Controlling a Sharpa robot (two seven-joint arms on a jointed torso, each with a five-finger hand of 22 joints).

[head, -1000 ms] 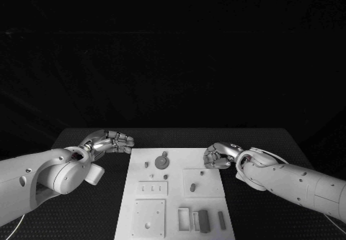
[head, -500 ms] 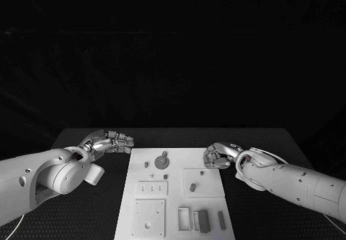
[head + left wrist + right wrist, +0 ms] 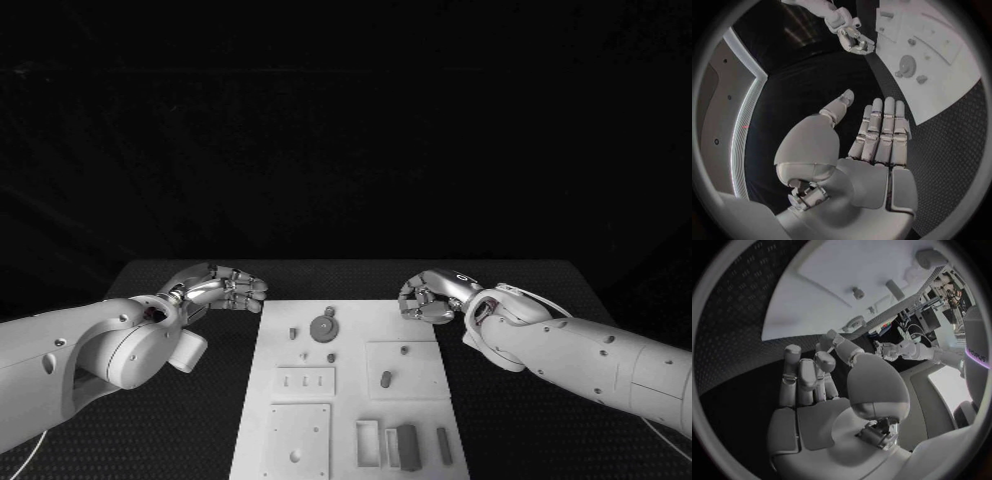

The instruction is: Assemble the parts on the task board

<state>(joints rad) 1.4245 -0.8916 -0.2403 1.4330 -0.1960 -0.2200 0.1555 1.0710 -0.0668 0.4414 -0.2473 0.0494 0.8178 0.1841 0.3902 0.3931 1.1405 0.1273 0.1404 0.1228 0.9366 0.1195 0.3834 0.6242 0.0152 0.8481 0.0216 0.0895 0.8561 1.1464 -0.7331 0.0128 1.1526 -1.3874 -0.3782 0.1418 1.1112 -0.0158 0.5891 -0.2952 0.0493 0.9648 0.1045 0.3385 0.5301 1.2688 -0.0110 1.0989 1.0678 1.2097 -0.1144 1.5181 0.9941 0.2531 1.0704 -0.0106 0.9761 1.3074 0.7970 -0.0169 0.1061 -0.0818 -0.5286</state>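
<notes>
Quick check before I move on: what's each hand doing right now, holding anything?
Left hand: open, holds nothing, beside the task board.
Right hand: mostly closed, fingers curled in, holds nothing.

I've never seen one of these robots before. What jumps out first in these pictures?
The white task board lies bright in the middle of the black table, dotted with small grey parts, among them a round gear-like piece near its far end. On either side of that far end hover the silver left hand and right hand, both holding nothing.
</notes>
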